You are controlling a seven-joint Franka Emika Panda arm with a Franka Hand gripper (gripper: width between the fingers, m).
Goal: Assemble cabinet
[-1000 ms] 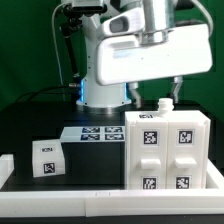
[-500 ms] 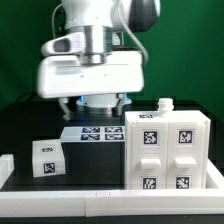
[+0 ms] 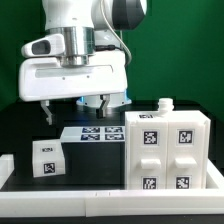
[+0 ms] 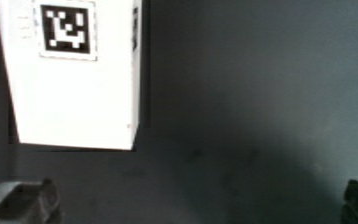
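Note:
The cabinet (image 3: 166, 150), a large white box with several tags on its panelled front, stands at the exterior view's right with a small white peg (image 3: 160, 105) on its top. My gripper (image 3: 75, 108) hangs left of it, above the black table and apart from the cabinet. It is open and empty, with the jaws spread wide. In the wrist view the gripper (image 4: 190, 200) shows only its dark fingertips (image 4: 19, 200) at the frame's edges. A white two-tag piece (image 4: 78, 75) lies on the table beyond them, untouched.
A small white two-tag cube (image 3: 47, 160) sits at the exterior view's front left. The marker board (image 3: 95, 133) lies flat between the cube and the cabinet. A white rail (image 3: 60, 188) borders the table's front. The robot's base (image 3: 100, 100) stands behind.
The arm has swung from above the cabinet toward the exterior view's left and now hangs over the table left of it. The cabinet and cube have not moved.

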